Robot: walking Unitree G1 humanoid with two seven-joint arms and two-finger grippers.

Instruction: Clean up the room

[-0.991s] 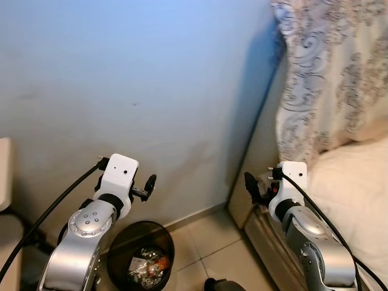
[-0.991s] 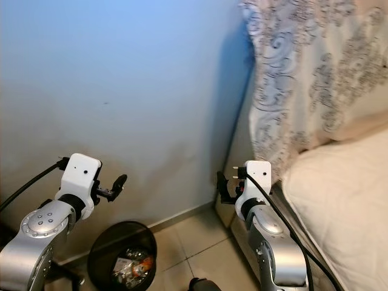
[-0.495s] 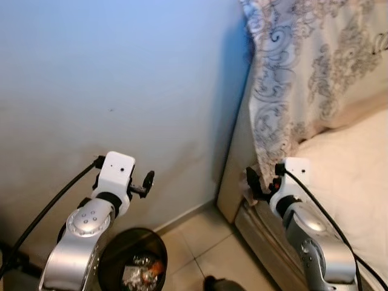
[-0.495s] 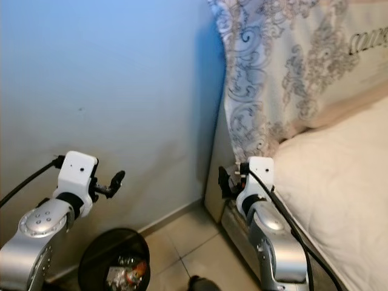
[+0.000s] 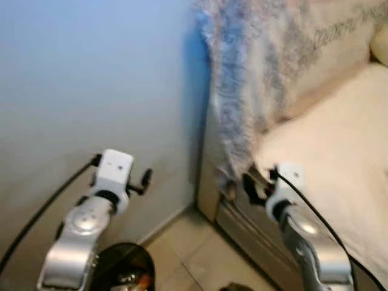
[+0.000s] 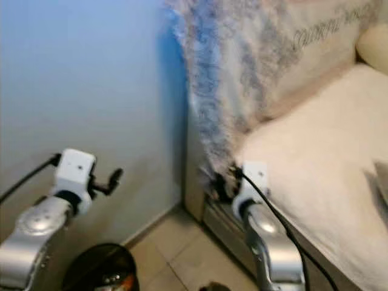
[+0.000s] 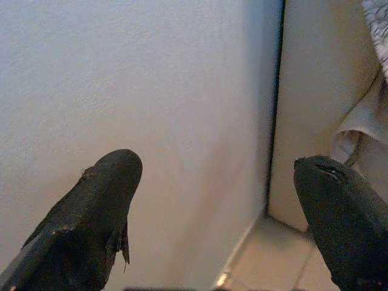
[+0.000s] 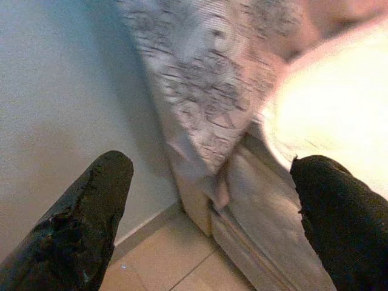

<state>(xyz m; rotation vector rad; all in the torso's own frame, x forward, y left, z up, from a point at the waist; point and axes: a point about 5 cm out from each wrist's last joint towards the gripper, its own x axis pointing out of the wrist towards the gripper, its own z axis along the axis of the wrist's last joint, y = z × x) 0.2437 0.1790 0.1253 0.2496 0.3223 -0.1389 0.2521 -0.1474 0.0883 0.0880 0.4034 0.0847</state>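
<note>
A black rubbish bin [image 5: 124,276] with scraps inside stands on the tiled floor at the lower left, below my left arm. My left gripper [image 5: 144,180] is held out toward the blue-grey wall [image 5: 91,79], open and empty; its fingers [image 7: 91,218] stand wide apart in the left wrist view. My right gripper [image 5: 251,187] hovers by the bed's corner, just under the hanging patterned cloth [image 5: 242,79], open with nothing in it. The right wrist view has that cloth [image 8: 200,79] and the cream mattress [image 8: 339,103] ahead of the spread fingers [image 8: 85,224]. The head views are blurred.
A bed with a cream mattress [image 5: 339,139] takes up the right side, its wooden frame [image 5: 242,224] low beside the right arm. A narrow strip of tiled floor [image 5: 188,260] runs between the wall and the bed. The headboard's side panel [image 7: 315,91] meets the wall.
The whole picture has shifted: the camera has swung right, so the bed and cloth take up more room and the bin sits lower left. Both arms have moved too, grippers still open.
</note>
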